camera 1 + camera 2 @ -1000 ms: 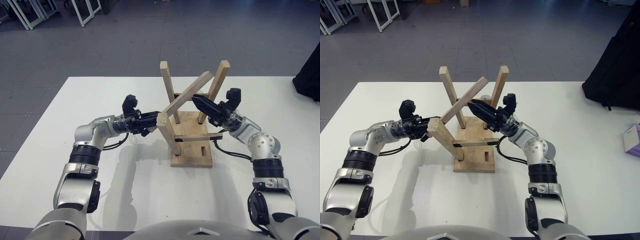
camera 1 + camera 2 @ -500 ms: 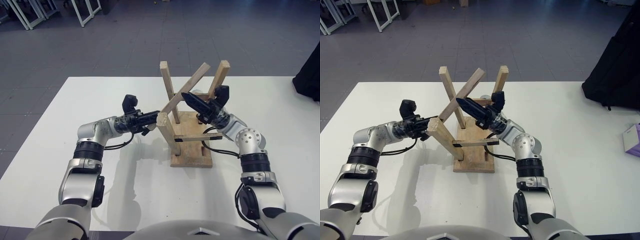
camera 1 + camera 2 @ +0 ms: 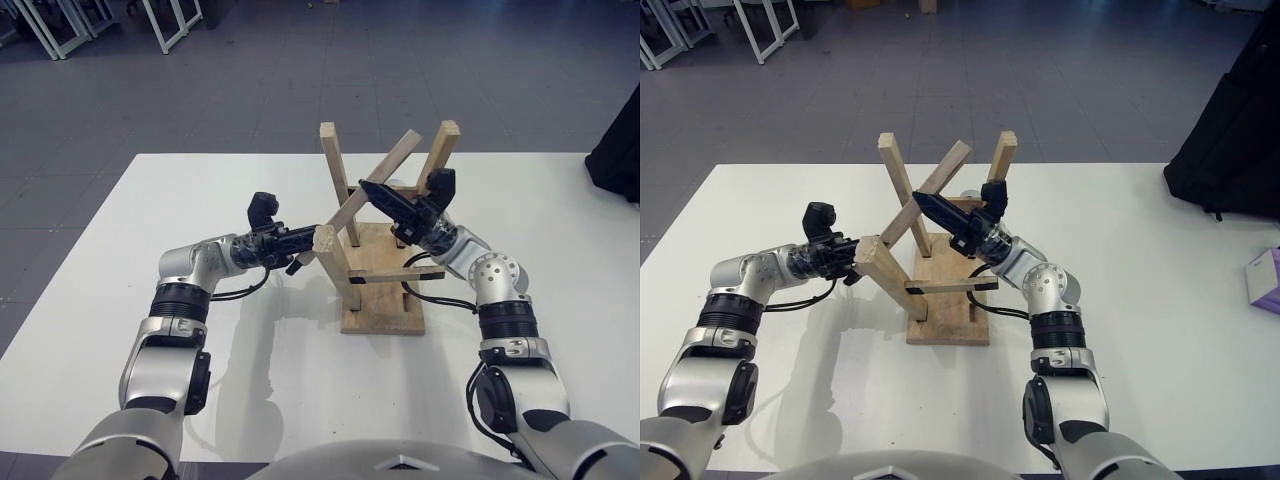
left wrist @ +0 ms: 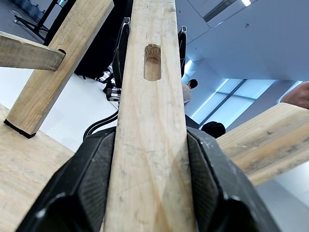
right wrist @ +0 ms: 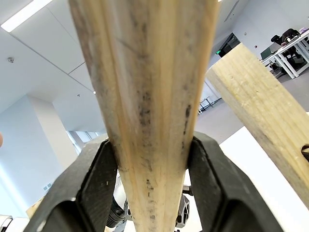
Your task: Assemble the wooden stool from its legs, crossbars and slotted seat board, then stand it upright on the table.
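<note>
**Status.** Assembly is partly complete. The seat board (image 3: 385, 318) lies flat on the table (image 3: 250, 350). At its near-left corner the near-left leg (image 3: 338, 268) stands in the board. A crossbar (image 3: 405, 272) projects from this leg toward my right, and its other end is free. The near-right slot (image 3: 411, 300) is open. In my judgement, three steps remain: seat the loose leg (image 3: 398, 152), join the free crossbar end, and turn the stool upright.

**Pose.** Both arms are bent inward over the board.
- My left gripper (image 3: 306, 240) is clamped on the loose leg's lower end, just beside the top of the near-left leg.
- My right gripper (image 3: 368, 190) pinches the same leg about mid-length and holds it diagonal in the air.

Beyond them, the far-left leg (image 3: 335, 170) and far-right leg (image 3: 437, 155) stand in the board.
</note>
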`<state>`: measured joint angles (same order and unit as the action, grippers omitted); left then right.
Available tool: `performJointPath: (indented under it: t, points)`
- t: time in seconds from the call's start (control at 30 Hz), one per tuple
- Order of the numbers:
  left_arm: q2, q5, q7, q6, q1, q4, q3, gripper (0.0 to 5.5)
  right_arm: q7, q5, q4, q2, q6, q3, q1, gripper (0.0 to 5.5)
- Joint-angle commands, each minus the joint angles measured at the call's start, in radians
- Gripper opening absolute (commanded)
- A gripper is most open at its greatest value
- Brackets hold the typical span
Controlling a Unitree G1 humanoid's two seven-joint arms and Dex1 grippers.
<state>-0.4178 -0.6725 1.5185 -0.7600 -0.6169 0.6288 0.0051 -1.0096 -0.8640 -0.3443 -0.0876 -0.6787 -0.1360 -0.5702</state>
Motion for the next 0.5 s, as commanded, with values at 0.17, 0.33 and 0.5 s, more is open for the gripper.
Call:
performJointPath:
  t: [0.17,0.33,0.5]
  points:
    - [-0.003,0.042,-0.120,0.054,-0.042,0.081,0.090,3.20,-0.017,0.023,0.062,-0.029,0.059,-0.018,-0.014,2.03]
    - [-0.034,0.048,-0.195,0.134,-0.027,0.104,0.179,3.42,-0.028,0.067,0.114,-0.147,0.122,-0.064,0.039,2.03]
    - [-0.059,0.018,-0.225,0.134,0.052,0.010,0.255,3.42,-0.088,0.102,0.221,-0.333,0.122,-0.094,0.165,2.03]
